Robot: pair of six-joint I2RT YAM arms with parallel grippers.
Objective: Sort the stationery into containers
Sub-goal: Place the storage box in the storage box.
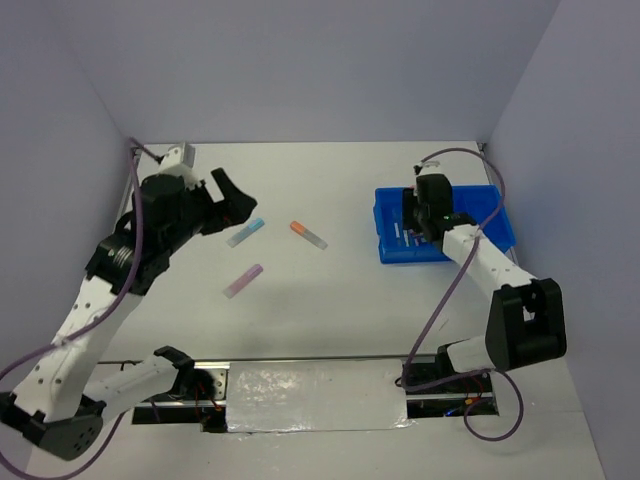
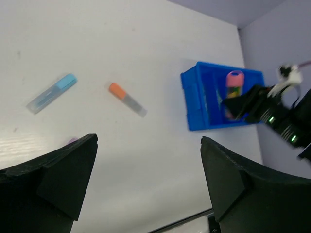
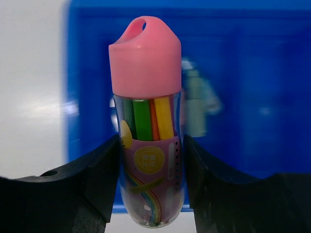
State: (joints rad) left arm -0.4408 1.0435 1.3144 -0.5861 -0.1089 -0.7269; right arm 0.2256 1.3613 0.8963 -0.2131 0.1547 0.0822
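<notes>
My right gripper is shut on the pink-capped bottle, which is clear with coloured sticks inside. It holds the bottle over the blue tray. In the top view the right gripper hangs over the tray; the bottle is hidden there. A blurred pale stick lies in the tray. My left gripper is open and empty above the table's left side. A blue stick, an orange-capped stick and a lilac stick lie on the table near it.
The left wrist view shows the blue stick, the orange-capped stick, the lilac stick's tip, the tray and the bottle's pink cap. Pale lavender walls enclose the white table on three sides.
</notes>
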